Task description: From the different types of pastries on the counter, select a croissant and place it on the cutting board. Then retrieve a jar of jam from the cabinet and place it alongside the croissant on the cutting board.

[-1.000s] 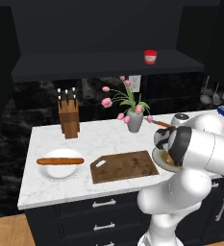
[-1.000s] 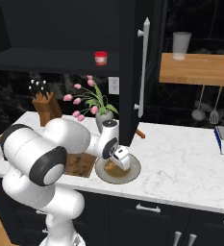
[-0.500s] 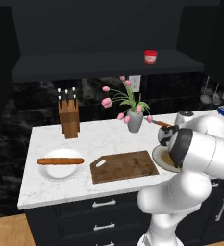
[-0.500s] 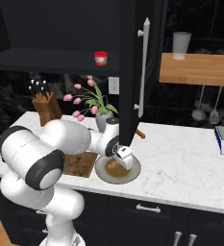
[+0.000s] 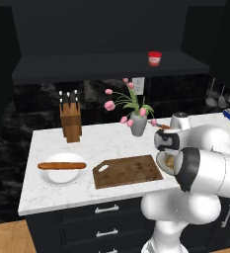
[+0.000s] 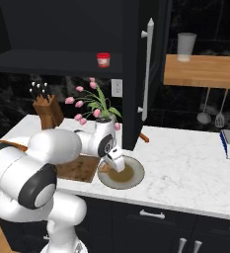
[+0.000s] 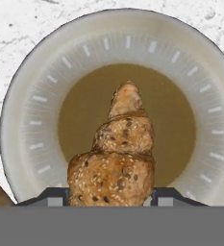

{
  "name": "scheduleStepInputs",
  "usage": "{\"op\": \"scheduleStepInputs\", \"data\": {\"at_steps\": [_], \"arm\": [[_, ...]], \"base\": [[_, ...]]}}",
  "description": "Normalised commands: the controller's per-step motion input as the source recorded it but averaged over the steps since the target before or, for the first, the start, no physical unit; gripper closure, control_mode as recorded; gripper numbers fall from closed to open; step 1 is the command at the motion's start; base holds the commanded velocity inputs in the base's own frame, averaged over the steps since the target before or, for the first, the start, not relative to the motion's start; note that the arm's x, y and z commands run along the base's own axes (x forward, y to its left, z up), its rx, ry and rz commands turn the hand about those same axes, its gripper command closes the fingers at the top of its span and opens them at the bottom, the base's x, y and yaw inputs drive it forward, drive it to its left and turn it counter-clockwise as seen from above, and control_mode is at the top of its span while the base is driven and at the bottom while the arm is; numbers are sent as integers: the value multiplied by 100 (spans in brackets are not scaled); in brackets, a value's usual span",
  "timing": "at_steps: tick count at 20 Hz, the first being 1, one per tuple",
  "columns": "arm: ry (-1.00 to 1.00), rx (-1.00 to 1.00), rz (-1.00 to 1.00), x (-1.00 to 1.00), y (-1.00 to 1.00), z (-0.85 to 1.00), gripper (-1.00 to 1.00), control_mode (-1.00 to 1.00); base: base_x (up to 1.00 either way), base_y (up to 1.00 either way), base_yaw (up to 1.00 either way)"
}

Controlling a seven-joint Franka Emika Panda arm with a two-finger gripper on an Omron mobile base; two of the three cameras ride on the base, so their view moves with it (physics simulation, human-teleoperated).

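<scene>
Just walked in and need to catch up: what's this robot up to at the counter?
The white arm has its hand over the round grey-brown plate and shut on the small golden-tan seeded croissant lifted from it. The brown wooden cutting board beside the plate is bare. The small red jam jar stands on the black cabinet shelf. A long orange-brown bread stick lies on the round white plate.
</scene>
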Motion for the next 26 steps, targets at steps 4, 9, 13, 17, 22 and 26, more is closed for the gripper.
{"op": "scheduleStepInputs", "data": {"at_steps": [4, 9, 13, 17, 22, 26], "arm": [[2, 0, 2, -4, 49, 11, 100, -100], [0, 0, 19, -24, 45, -8, 100, -100], [2, 0, 19, -17, 70, -3, 100, -100], [-2, -5, 13, 0, 87, -1, 100, -100], [0, 0, 1, 13, 30, -8, 100, -100], [0, 0, 2, 36, 48, -1, 100, -100]], "base": [[0, 0, 0], [0, 0, 0], [0, 0, 0], [0, 0, 0], [0, 0, 0], [0, 0, 0]]}}
